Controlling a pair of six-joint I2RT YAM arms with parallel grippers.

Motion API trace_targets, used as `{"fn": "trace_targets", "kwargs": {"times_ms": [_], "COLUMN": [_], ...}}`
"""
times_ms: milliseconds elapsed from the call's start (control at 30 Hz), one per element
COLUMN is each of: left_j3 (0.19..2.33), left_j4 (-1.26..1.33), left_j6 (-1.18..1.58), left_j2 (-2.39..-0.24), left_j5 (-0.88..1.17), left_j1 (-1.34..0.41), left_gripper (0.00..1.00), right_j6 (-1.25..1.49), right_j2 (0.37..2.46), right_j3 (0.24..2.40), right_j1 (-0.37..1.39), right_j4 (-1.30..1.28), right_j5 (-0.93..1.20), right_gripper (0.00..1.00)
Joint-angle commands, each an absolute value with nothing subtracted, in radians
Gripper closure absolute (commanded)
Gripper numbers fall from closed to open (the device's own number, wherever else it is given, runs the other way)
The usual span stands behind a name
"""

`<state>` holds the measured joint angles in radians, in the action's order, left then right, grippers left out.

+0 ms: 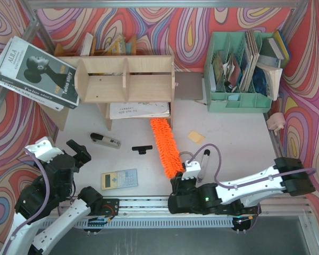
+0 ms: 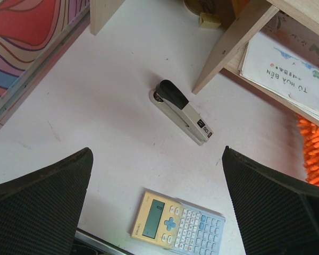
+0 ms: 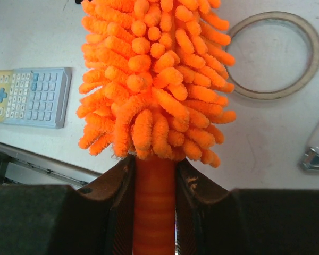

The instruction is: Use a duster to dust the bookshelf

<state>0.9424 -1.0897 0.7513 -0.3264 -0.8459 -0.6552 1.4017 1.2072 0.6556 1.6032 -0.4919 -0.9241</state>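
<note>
The orange fluffy duster point(image 1: 165, 146) lies slanted over the table, its tip close to the front of the plywood bookshelf point(image 1: 125, 79). My right gripper point(image 1: 178, 180) is shut on the duster's orange handle point(image 3: 153, 202), just behind the fluffy head point(image 3: 151, 74). My left gripper point(image 1: 78, 151) hovers open at the near left, with nothing between its fingers point(image 2: 271, 207). In the left wrist view a shelf leg point(image 2: 231, 45) shows, with papers point(image 2: 287, 69) under the shelf and the duster's edge point(image 2: 316, 154) at the right.
A stapler point(image 1: 105, 140), a calculator point(image 1: 119, 179), a black clip point(image 1: 142, 149) and a yellow note point(image 1: 196, 137) lie on the table. A tape ring point(image 3: 279, 56) lies beside the duster. A mint-green organizer point(image 1: 239, 101) stands back right; a book point(image 1: 34, 71) leans back left.
</note>
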Motion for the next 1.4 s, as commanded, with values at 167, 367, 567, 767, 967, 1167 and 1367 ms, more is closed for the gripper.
{"fn": "trace_targets", "kwargs": {"times_ms": [167,367,567,767,967,1167,1367], "left_j3": [0.94,0.937,0.939,0.941,0.943,0.944,0.945], "left_j4": [-1.083,-1.081,-1.082,-1.085,-1.085,-1.084,-1.084], "left_j6": [0.741,0.737,0.737,0.736,0.735,0.732,0.734], "left_j2": [-0.326,-0.331,-0.34,-0.363,-0.377,-0.394,-0.385], "left_j5": [-0.852,-0.847,-0.85,-0.853,-0.852,-0.849,-0.85], "left_j1": [-0.661,-0.66,-0.661,-0.66,-0.66,-0.661,-0.66], "left_gripper": [0.02,0.02,0.02,0.02,0.02,0.02,0.02], "right_j6": [0.964,0.7,0.683,1.093,1.491,1.217,0.839], "right_j2": [1.371,1.46,1.535,1.412,1.33,1.373,1.437], "right_j3": [0.697,0.703,0.753,0.709,0.665,0.676,0.68], "right_j1": [1.576,1.546,1.534,1.519,1.52,1.52,1.52], "right_j4": [0.064,0.35,0.358,-0.012,-0.349,-0.102,0.24], "right_j5": [-0.937,-0.787,-0.778,-0.991,-1.091,-1.033,-0.883], "right_gripper": [1.0,1.0,1.0,1.0,1.0,1.0,1.0]}}
